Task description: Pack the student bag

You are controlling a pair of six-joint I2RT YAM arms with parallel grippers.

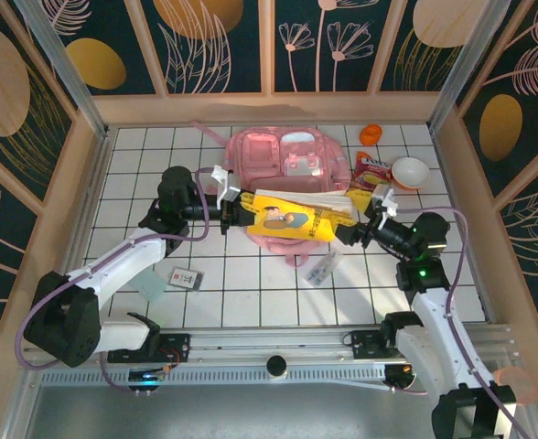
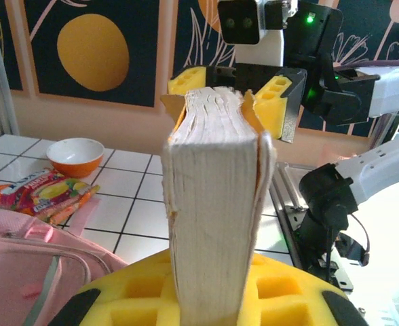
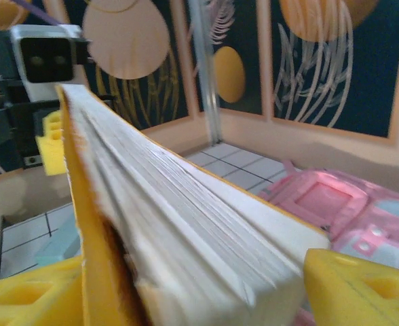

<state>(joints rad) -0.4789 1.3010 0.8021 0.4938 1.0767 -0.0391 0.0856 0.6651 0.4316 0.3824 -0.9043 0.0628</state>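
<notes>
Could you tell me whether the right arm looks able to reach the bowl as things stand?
Probably yes: the bowl sits close on its side, with nothing standing between. The right end effector is around the end of the book, though, so it would have to back off first.

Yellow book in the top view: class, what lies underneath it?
Under the yellow book lies the near end of the student bag; a pink strap pokes out below. The bag's part directly beneath, and any tiles there, are covered by the book.

look: the student bag (image 1: 287,160) is showing pale pink, partly translucent fabric
pose: is lying flat, pockets facing up
place: is lying just beyond the left gripper (image 1: 241,211) and the right gripper (image 1: 354,227)
</notes>
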